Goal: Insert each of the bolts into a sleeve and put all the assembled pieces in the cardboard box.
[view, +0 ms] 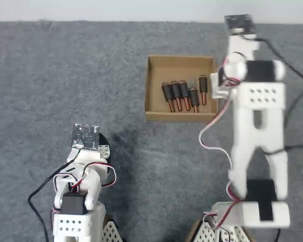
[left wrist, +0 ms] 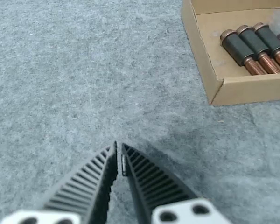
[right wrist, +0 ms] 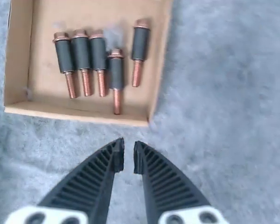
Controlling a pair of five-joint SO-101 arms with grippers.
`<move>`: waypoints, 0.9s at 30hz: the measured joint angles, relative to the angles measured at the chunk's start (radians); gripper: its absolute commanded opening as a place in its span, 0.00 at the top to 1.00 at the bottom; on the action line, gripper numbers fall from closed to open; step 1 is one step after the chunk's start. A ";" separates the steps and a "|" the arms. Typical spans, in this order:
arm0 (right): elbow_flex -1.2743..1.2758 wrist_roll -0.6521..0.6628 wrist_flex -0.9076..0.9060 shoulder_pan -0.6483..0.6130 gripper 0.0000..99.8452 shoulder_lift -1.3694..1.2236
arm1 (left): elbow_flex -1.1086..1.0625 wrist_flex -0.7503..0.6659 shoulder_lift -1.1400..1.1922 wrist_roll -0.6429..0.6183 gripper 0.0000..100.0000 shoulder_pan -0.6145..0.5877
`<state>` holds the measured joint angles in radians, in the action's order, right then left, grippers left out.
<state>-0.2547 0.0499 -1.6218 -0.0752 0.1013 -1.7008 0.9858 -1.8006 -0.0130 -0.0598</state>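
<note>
My right gripper (right wrist: 128, 144) hung well above the grey carpet (view: 65, 75) just short of the cardboard box (right wrist: 74, 114). Its jaws were drawn all but together, a thin slit between them and nothing in it. The box lay straight ahead of those tips, its near wall just beyond them. Five assembled pieces (right wrist: 88, 53) rested on the box floor, each a copper bolt seated in a dark sleeve. Four lay side by side and touching or nearly so; the fifth sat a little apart, toward the wall on my right arm's side. Their long axes ran roughly in line with my right gripper's own reach, with the heads toward the far wall and the threaded ends pointing back at me. That arm was plainly the nearer one. My left gripper (left wrist: 119, 147) sat well apart from the box, jaws together and empty. From there the box lay ahead and off to the side, and only its near corner and a few of the pieces showed from that wrist. Since every piece I could see was already sleeved and inside the box, I judged the work as good as finished. The only move left was to draw the right arm back from that near wall without nudging it.
</note>
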 measured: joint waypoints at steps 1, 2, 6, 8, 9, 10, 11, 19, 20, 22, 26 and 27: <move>0.000 0.000 -0.020 0.012 0.99 0.032 | 0.000 0.000 0.000 0.000 0.98 0.000; 0.000 0.000 -0.041 0.020 0.99 0.066 | 0.000 0.000 0.000 0.000 0.98 0.000; 0.000 0.000 -0.120 0.026 0.99 0.187 | 0.000 0.000 0.000 0.000 0.98 0.000; 0.000 0.000 -0.127 0.025 0.99 0.252 | 0.000 0.000 0.000 0.000 0.98 0.000; 0.011 0.000 -0.127 0.025 0.99 0.290 | 0.000 0.000 0.000 0.000 0.98 0.000; 0.029 0.000 -0.127 0.028 0.99 0.334 | 0.000 0.000 0.000 0.000 0.98 0.000; 0.055 0.000 -0.127 0.028 0.99 0.381 | 0.000 0.000 0.000 0.000 0.98 0.000; 0.333 0.000 -0.086 0.028 0.99 0.772 | 0.000 0.000 0.000 0.000 0.98 0.000; 0.373 0.000 -0.077 0.028 0.99 0.821 | 0.000 0.000 0.000 0.000 0.98 0.000; 0.453 0.000 -0.052 0.025 0.99 0.924 | 0.000 0.000 0.000 0.000 0.98 0.000; 0.649 0.000 0.017 0.026 0.99 1.103 | 0.000 0.000 0.000 0.000 0.98 0.000; 0.707 0.000 0.038 0.026 0.99 1.146 | 0.000 0.000 0.000 0.000 0.98 0.000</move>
<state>0.4526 0.0499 -1.5835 -0.0491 1.2474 -1.7008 0.9858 -1.8006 -0.0130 -0.0598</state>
